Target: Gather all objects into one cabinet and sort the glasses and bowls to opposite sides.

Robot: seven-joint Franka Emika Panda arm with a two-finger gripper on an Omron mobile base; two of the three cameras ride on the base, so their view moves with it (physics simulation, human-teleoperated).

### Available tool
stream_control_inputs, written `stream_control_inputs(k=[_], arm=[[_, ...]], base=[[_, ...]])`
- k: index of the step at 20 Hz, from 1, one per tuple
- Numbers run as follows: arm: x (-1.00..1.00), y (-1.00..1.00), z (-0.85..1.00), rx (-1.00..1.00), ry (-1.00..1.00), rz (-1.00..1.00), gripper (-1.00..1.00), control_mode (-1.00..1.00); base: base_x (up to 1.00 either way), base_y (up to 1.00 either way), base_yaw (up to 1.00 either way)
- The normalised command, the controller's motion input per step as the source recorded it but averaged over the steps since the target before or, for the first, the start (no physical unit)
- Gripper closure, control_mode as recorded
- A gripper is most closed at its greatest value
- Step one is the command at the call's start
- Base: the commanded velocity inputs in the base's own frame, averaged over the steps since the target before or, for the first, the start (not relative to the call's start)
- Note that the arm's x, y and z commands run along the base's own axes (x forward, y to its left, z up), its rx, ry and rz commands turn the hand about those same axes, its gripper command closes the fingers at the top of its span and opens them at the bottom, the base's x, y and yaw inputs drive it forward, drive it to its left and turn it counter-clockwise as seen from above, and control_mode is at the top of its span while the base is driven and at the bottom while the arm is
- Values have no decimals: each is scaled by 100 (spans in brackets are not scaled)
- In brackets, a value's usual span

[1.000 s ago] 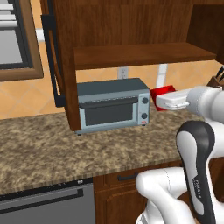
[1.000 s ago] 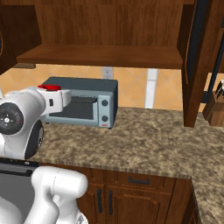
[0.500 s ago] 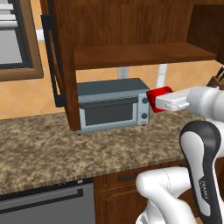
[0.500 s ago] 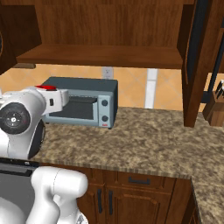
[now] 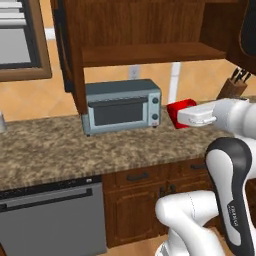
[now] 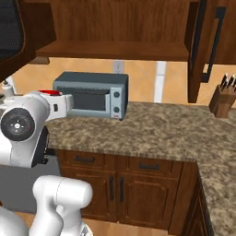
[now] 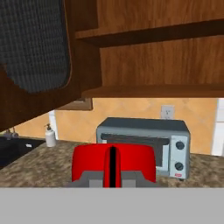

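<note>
My gripper (image 7: 113, 165) is shut on a small glossy red cup (image 7: 131, 160), its upright handle pinched between two grey fingers. In the left base view the red cup (image 5: 179, 111) hangs above the counter, right of the toaster oven, at the end of my white hand. A sliver of the red cup (image 6: 49, 92) shows above the hand in the right base view. The dark brown wall cabinet (image 5: 150, 52) stands open above and to the left, its shelf board (image 7: 153, 35) bare. Its door (image 6: 203, 41) carries a long black bar handle. The black bowl is out of view.
A grey toaster oven (image 5: 122, 105) sits on the granite counter (image 5: 60, 150) under the cabinet. A knife block (image 6: 222, 101) stands at the right end. A dishwasher (image 5: 50, 220) is below the counter. A soap dispenser (image 7: 51, 135) and sink (image 7: 8, 148) lie left.
The whole picture has shifted, so the camera has moved. The hand still holds the red cup at about the same height, right of the toaster oven.
</note>
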Motion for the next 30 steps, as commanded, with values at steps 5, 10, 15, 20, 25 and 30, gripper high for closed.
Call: stream_control_inputs(k=[5, 10, 15, 20, 25, 30], arm=[[0, 0, 0, 0, 0, 0, 100, 100], [0, 0, 0, 0, 0, 0, 100, 100], [0, 0, 0, 0, 0, 0, 100, 100], [0, 0, 0, 0, 0, 0, 100, 100], [0, 0, 0, 0, 0, 0, 100, 100], [0, 0, 0, 0, 0, 0, 100, 100]], base=[[-100, 29, 0], [-99, 74, 20], [-81, 100, 32], [-31, 100, 63], [-32, 100, 75], [-39, 98, 82]])
